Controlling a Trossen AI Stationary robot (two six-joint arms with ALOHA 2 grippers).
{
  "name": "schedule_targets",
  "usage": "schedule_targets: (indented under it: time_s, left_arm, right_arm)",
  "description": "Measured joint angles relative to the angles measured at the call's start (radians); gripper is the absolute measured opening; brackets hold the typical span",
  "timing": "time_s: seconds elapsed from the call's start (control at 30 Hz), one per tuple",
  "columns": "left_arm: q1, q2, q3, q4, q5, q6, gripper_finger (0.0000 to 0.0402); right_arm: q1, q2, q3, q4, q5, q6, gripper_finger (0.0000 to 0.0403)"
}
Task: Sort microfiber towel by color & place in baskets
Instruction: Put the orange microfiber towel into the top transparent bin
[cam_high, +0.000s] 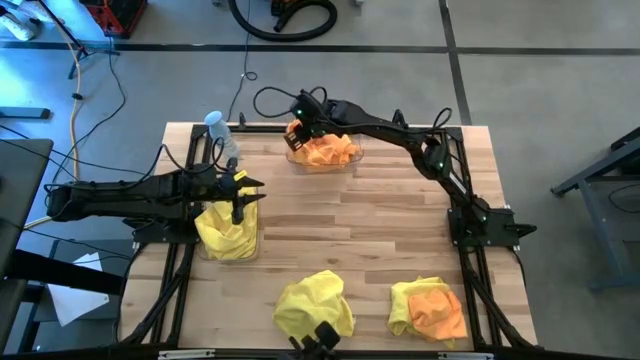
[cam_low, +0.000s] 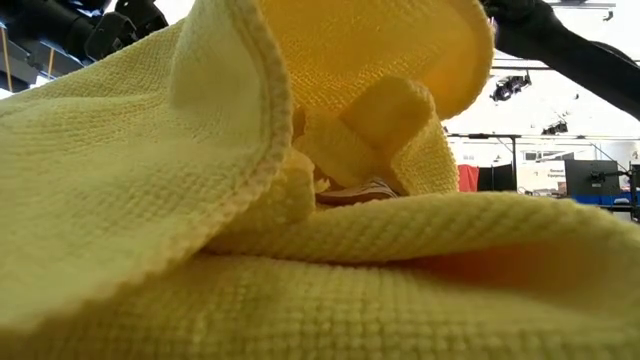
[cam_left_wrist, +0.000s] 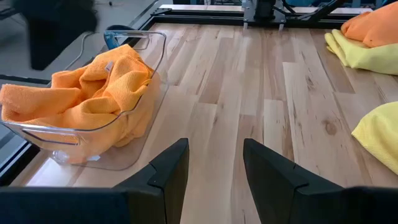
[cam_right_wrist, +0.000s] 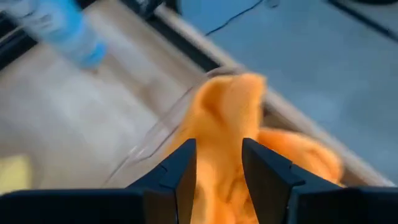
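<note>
Item: loose yellow towel (cam_high: 314, 305), heaped at the near edge of the bench (cam_high: 380, 215), right against the low camera and filling its view. Coarse looped weave, rolled hem, deep floppy folds. Judged light, limp and non-slip; it will drape and trail when lifted, so a raised fold or ridge near the heap's middle looks the best place to pinch, not a flat edge.

Item: second near heap, to the right of the first. An orange towel (cam_high: 438, 312) lies on top of a yellow towel (cam_high: 408, 300), touching. Same soft stock; the top piece should be pinched high on a crease, or both may come up together.

Item: left basket (cam_high: 228, 236), clear low-walled tub at the bench's left side, holding yellow towels. The left pincer (cam_high: 240, 195) hangs at its far rim, fingers apart, holding nothing.

Item: far basket (cam_high: 322, 155), clear tub at the back edge, piled with orange towels (cam_left_wrist: 93, 87) that spill over its wall. The right pincer (cam_right_wrist: 217, 163) sits above it, fingers parted around an upstanding orange fold; whether the pads touch the cloth cannot be told, though a release looks likelier than a grip.

Item: clear bottle (cam_high: 220, 132), back left, just beyond the left basket.
</note>
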Motion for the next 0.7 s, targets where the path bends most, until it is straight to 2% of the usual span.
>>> schedule_targets:
  time_s: [0.4,0.7]
  left_arm:
    - [0.000,0.000,0.000,0.000,0.001,0.000,0.0142]
    - [0.000,0.000,0.000,-0.004,0.001,-0.001,0.0142]
  right_arm:
    - [-0.019,0.152,-0.003,-0.004,-0.061,0.021,0.0124]
    - [-0.017,0.162,-0.003,0.002,-0.081,0.013,0.0124]
